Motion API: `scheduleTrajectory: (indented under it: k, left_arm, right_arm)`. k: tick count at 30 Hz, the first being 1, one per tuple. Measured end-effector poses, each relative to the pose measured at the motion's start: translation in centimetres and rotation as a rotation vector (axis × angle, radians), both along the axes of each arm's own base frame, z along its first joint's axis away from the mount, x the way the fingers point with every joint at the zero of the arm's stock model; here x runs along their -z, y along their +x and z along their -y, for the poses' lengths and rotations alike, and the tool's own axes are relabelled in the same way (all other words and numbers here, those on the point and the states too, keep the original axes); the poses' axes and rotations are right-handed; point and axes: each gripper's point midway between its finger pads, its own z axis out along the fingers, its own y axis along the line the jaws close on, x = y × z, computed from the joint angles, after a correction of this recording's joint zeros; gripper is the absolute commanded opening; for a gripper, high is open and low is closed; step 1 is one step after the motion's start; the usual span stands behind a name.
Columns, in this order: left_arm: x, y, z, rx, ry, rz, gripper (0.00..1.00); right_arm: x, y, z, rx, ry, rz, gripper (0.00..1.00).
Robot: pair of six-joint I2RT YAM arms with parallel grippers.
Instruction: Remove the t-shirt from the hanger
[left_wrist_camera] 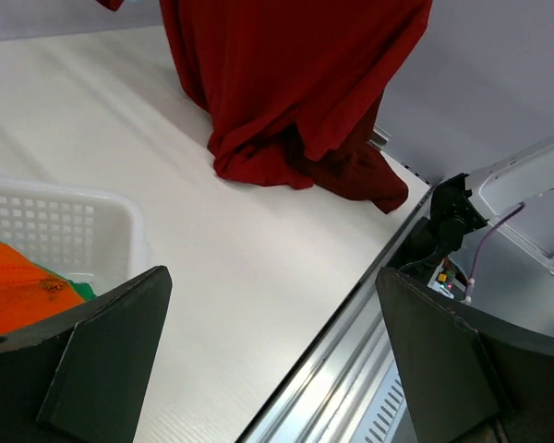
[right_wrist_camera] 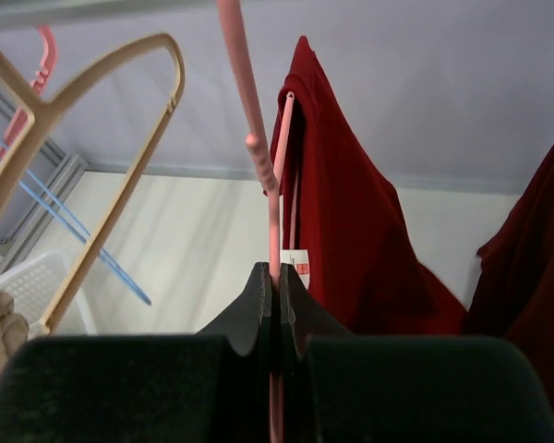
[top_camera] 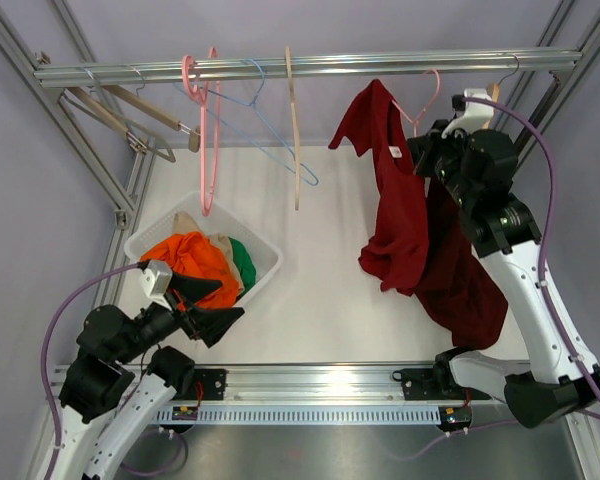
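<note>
The right jaws were shut on the pink hanger [right_wrist_camera: 272, 221] holding the red t-shirt [top_camera: 400, 220]; the left jaws gaped wide, empty.

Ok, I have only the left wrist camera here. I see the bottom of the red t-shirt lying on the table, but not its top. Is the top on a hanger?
Observer: Yes. The red t-shirt hangs on a pink hanger up at the metal rail.
Operator: And the right claw, where is it?
Observer: The right claw is shut on the thin pink bar of that hanger, beside the shirt's white label.
Operator: Are other hangers close to it?
Observer: A beige hanger hangs further along the rail, with nothing on it.
</note>
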Motion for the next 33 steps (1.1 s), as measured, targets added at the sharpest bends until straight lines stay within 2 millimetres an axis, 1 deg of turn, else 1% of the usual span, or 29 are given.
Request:
scheduleTrajectory:
  k: [2, 3, 6, 8, 13, 16, 17, 19, 23, 24, 26, 28, 31, 33]
  left_arm:
    - [-0.8, 0.0, 0.3, 0.016, -0.005, -0.016, 0.99]
    - [-0.8, 0.2, 0.5, 0.02, -0.002, -0.031, 0.99]
    - [-1.8, 0.6, 1.5, 0.057, -0.009, -0.063, 0.99]
    - [-2.3, 1.0, 2.2, 0.079, -0.014, -0.09, 0.99]
    - [-4.2, 2.0, 3.7, 0.119, -0.03, -0.13, 0.99]
    - [-5.5, 1.6, 5.1, 0.169, -0.03, -0.134, 0.98]
    - [-5.8, 1.0, 5.9, 0.202, -0.029, -0.13, 0.98]
    - [-6.1, -0.2, 7.9, 0.258, -0.008, -0.132, 0.99]
    - [-6.1, -4.8, 13.8, 0.386, 0.108, -0.093, 0.99]
    - [-6.1, -5.4, 15.3, 0.38, 0.14, -0.071, 0.99]
    - [-5.8, -5.8, 18.0, 0.361, 0.19, -0.042, 0.99]
    - [-4.8, -5.1, 20.3, 0.307, 0.238, -0.026, 0.99]
    - [-3.3, -4.1, 22.8, 0.239, 0.291, 0.001, 0.99]
    - [-1.8, -3.8, 24.2, 0.215, 0.339, 0.014, 0.99]
  right_arm:
    - [2.1, -1.2, 0.2, -0.001, 0.029, -0.024, 0.0]
    - [3.3, -1.9, 0.3, 0.0, 0.041, -0.043, 0.0]
    - [5.1, -3.5, 0.2, -0.006, 0.077, -0.063, 0.0]
    - [5.4, -4.5, -0.3, -0.025, 0.098, -0.059, 0.0]
    - [5.3, -7.0, -3.0, -0.099, 0.132, -0.035, 0.0]
    - [5.0, -7.6, -3.9, -0.107, 0.147, -0.027, 0.0]
    - [5.0, -7.6, -4.0, -0.103, 0.15, -0.026, 0.0]
    - [5.0, -7.5, -3.7, -0.078, 0.156, -0.024, 0.0]
    - [5.0, -7.1, -2.9, -0.024, 0.165, -0.024, 0.0]
    - [5.0, -7.0, -2.7, -0.015, 0.167, -0.025, 0.0]
    - [4.9, -7.0, -2.5, 0.001, 0.178, -0.026, 0.0]
    - [4.6, -7.1, -2.4, 0.004, 0.192, -0.024, 0.0]
    - [4.0, -7.6, -2.3, 0.004, 0.226, -0.014, 0.0]
    - [3.2, -8.3, -2.1, -0.005, 0.256, 0.001, 0.0]
